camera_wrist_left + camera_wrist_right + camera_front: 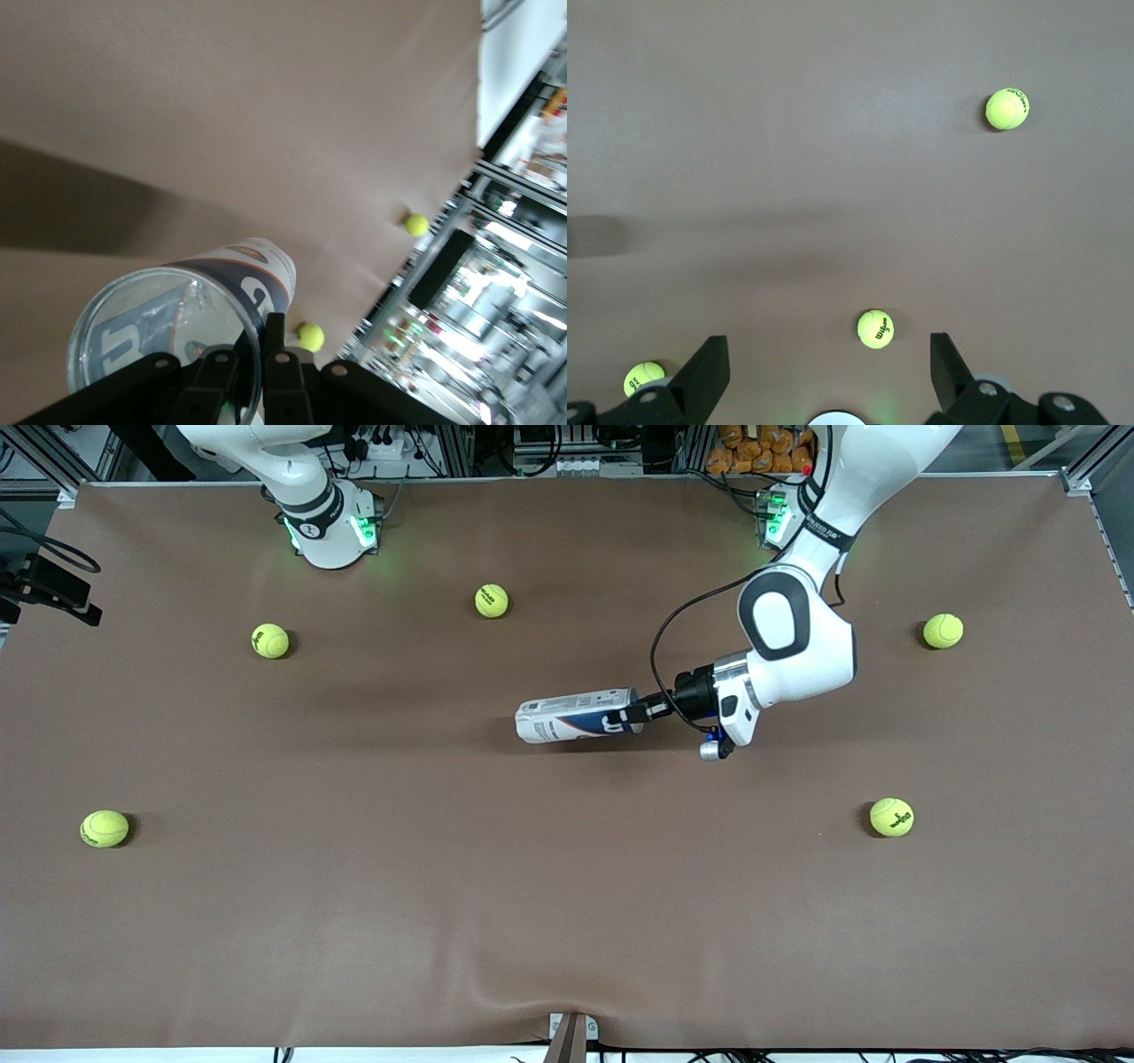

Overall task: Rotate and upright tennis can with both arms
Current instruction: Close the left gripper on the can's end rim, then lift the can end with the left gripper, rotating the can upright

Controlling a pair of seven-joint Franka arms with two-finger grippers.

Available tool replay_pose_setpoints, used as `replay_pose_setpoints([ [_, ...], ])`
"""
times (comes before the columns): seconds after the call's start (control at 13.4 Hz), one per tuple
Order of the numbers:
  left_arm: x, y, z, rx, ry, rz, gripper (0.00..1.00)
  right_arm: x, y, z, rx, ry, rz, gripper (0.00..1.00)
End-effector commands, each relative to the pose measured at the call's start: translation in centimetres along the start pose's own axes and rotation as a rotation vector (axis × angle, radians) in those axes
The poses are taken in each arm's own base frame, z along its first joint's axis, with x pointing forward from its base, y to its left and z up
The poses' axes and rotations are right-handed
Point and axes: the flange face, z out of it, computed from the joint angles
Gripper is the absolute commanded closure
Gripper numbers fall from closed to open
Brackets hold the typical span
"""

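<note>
the tennis can (pixel 580 716) is held roughly sideways in the air above the middle of the tabletop (pixel 567 921), its long axis running toward the two arms' ends, and the shadow under it fits with it being lifted. the left pincer (pixel 636 714) is clenched on the rim of the can's end that points toward the left arm's end of the tabletop; in the left wrist view one black finger (pixel 275 341) sits outside the clear wall and the other inside the open mouth, with the navy and white label (pixel 252 283) just past them. the right pincer (pixel 828 367) is released, jaws wide apart, and hangs high over the part of the tabletop near its own base, holding nothing; that arm waits. five tennis balls are scattered well apart from the can: two nearer the edge where the bases stand (pixel 492 600) (pixel 270 640), one toward the left arm's end (pixel 943 631), and two nearer the front camera (pixel 891 817) (pixel 104 828). the step in hand looks like the left arm's hold and turn of the can, with uprighting not yet done. the next move probably calls for the right pincer to come in and steady the free end while the can is tipped up, keeping the rim grip from slipping.
</note>
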Motion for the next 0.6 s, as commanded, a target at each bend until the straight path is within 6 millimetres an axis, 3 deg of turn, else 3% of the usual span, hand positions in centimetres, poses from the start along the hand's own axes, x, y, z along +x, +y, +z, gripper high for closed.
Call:
replay_pose_setpoints([
  [0.0,-3.3,4.2,0.2,0.094,0.063,-0.007,1.0,-0.8,-0.2,-0.4,0.014,0.014,0.01,0.0],
  [0.3,-8.2,9.9,2.1,0.336,0.235,0.005,1.0,-0.8,-0.3,-0.4,0.014,0.012,0.008,0.0],
  [0.52,-11.5,13.4,4.0,0.634,0.367,0.077,1.0,-0.8,-0.4,-0.5,0.014,0.015,0.007,0.0],
])
